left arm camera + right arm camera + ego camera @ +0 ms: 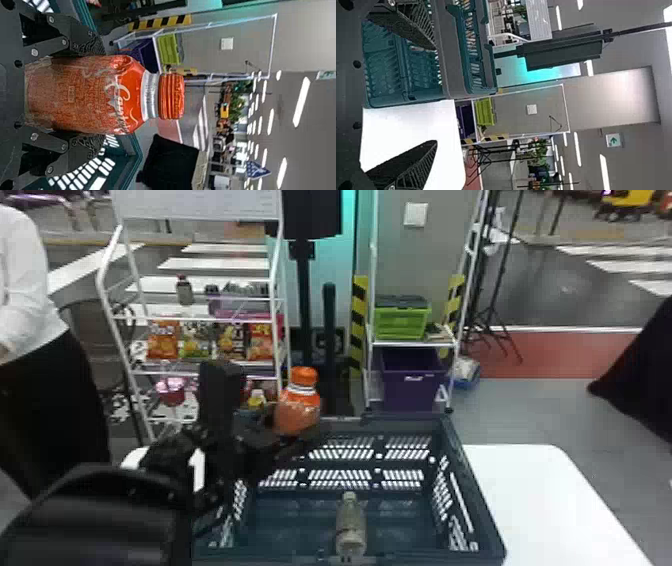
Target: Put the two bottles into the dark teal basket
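My left gripper (pixel 285 435) is shut on the orange bottle (pixel 297 405), holding it upright with its cap up above the back left part of the dark teal basket (pixel 475 495). In the left wrist view, the orange bottle (pixel 87 95) sits between both fingers of the left gripper (pixel 89 95). The other bottle (pixel 351 525), greyish and clear, lies inside the basket near its front wall. In the right wrist view, my right gripper (pixel 433 95) is open with nothing between its fingers, beside the basket (pixel 451 51).
A white table (pixel 530 490) extends to the right of the basket. Behind stand a white rack with snack bags (pixel 225 342) and a shelf with a green crate (pixel 402 321) and a purple bin (pixel 412 382).
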